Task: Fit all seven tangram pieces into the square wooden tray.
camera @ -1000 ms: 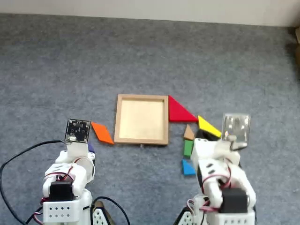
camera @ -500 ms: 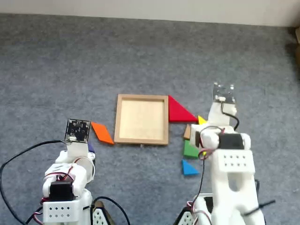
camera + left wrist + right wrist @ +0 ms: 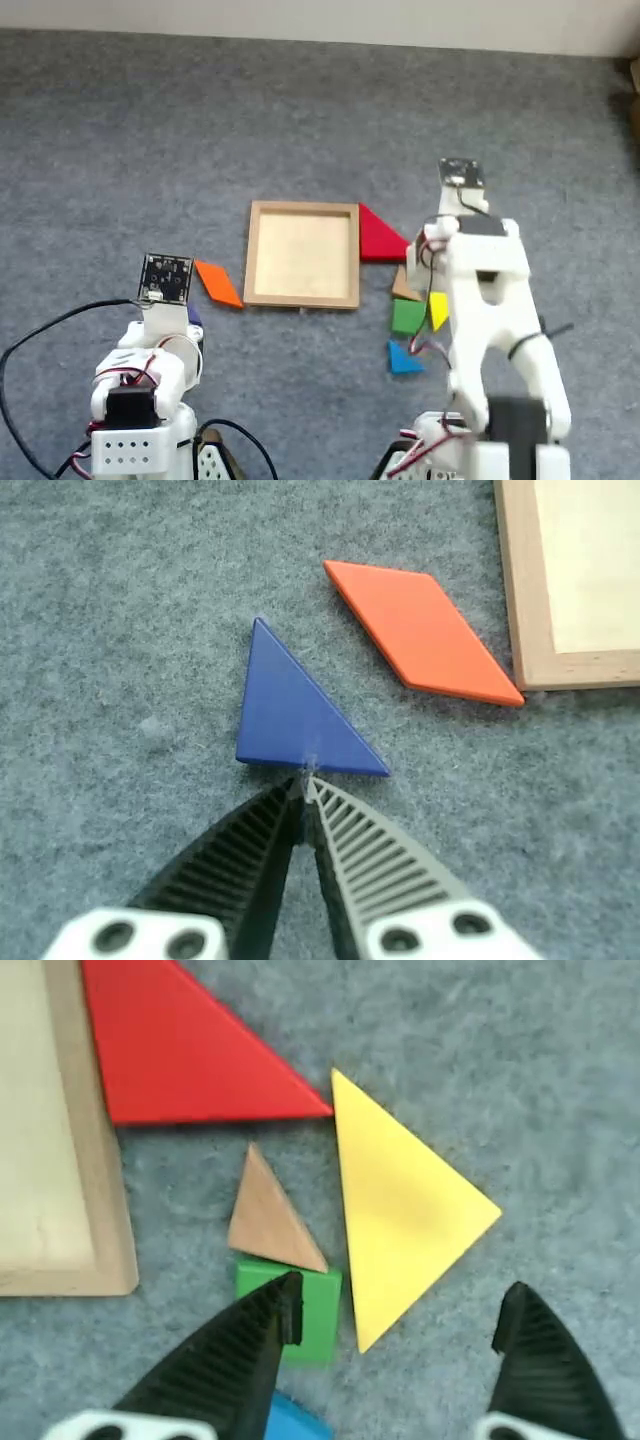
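Carpet [image 3: 150, 120]: right fingers [image 3: 245, 1355] spread over yellow triangle [image 3: 400, 1210].

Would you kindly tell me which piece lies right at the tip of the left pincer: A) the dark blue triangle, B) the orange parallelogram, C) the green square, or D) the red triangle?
A: in the left wrist view the shut left pincer points at the edge of the dark blue triangle, while the orange parallelogram lies farther off, by the tray.
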